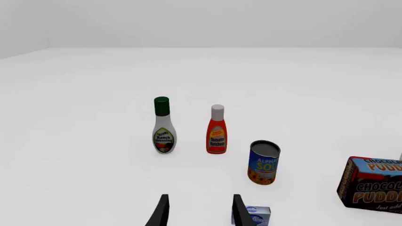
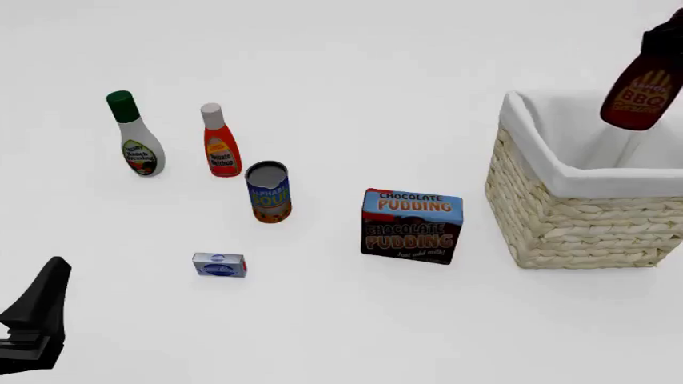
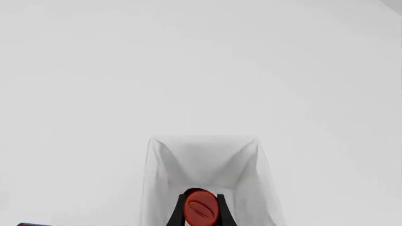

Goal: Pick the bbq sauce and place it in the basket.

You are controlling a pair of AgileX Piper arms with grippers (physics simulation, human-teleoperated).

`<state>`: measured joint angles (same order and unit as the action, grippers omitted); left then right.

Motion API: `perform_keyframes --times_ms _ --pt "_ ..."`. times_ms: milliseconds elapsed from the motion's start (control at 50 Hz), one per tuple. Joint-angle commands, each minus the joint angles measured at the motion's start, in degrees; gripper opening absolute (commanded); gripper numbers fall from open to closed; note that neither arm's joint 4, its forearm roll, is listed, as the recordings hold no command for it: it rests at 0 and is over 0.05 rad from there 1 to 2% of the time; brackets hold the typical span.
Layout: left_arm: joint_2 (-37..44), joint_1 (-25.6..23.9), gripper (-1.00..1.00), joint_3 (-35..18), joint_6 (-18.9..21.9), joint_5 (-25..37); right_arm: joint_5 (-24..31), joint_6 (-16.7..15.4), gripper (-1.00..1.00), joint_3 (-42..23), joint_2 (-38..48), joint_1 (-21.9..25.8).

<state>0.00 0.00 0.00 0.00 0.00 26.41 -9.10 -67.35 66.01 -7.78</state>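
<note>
The bbq sauce [image 2: 642, 92], a dark brown-red bottle with an orange label, hangs tilted above the far right part of the basket [image 2: 577, 224]. My right gripper [image 2: 667, 36] is shut on its upper end at the frame's edge. In the right wrist view the red cap of the bbq sauce [image 3: 199, 215] sits between the black fingers of the right gripper [image 3: 201, 207], over the basket's white lining [image 3: 157, 179]. My left gripper [image 2: 37, 312] rests low at the near left. Its fingers stand open around nothing in the left wrist view [image 1: 199, 212].
A white ranch bottle with a green cap [image 2: 136, 136] and an orange-red ketchup bottle [image 2: 220, 142] stand at the far left. A soup can [image 2: 268, 192], a chocolate pudding box [image 2: 412, 226] and a small blue-white box [image 2: 219, 265] sit mid-table.
</note>
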Motion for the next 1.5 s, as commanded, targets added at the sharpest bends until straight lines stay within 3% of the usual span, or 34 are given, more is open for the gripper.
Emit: perform_keyframes --times_ms 20,1500 --pt "0.00 0.00 1.00 0.00 0.00 0.00 -2.32 0.20 -1.00 2.50 1.21 -1.35" --pt "0.00 0.00 1.00 0.00 0.00 0.00 -16.14 0.29 -1.00 9.81 16.79 -3.22"
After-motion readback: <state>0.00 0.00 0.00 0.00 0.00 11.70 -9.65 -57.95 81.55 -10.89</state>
